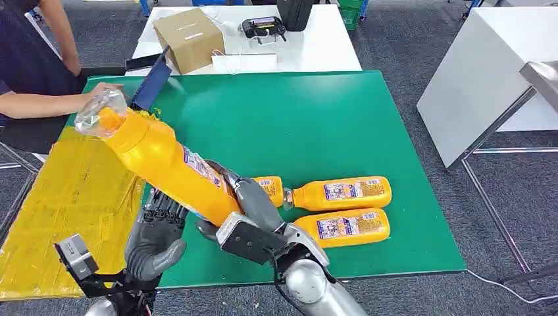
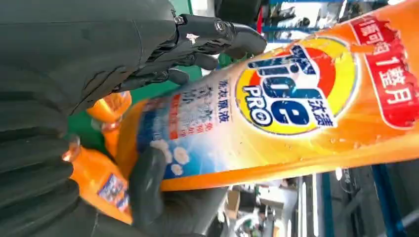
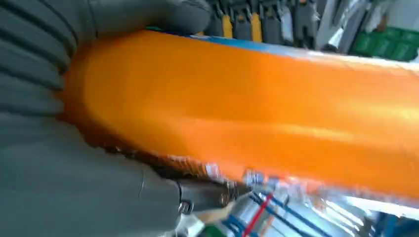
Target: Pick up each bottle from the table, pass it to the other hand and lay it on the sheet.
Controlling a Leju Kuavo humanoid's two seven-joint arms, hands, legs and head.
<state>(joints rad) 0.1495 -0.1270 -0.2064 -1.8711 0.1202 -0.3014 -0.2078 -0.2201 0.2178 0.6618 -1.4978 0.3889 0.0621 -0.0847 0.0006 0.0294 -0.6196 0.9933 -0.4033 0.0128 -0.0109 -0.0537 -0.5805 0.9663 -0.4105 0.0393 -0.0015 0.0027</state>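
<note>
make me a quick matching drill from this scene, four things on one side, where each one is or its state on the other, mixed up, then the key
Things:
1. raised bottle
2. cardboard box
3. yellow sheet
4. three lying bottles

Places or states:
A. on the white table beyond the green mat
B. on the green mat
C. at the table's left end, nothing laid on it
D. held tilted, cap end high, at the right hand, with the left hand by its base

Pairs: 1-D, 2-A, 3-C, 4-B

Grey carpet floor (image 1: 408, 39) is seen throughout. A white table (image 1: 309, 49) is butted against the surface's far edge; another white table (image 1: 480, 72) is set right.
</note>
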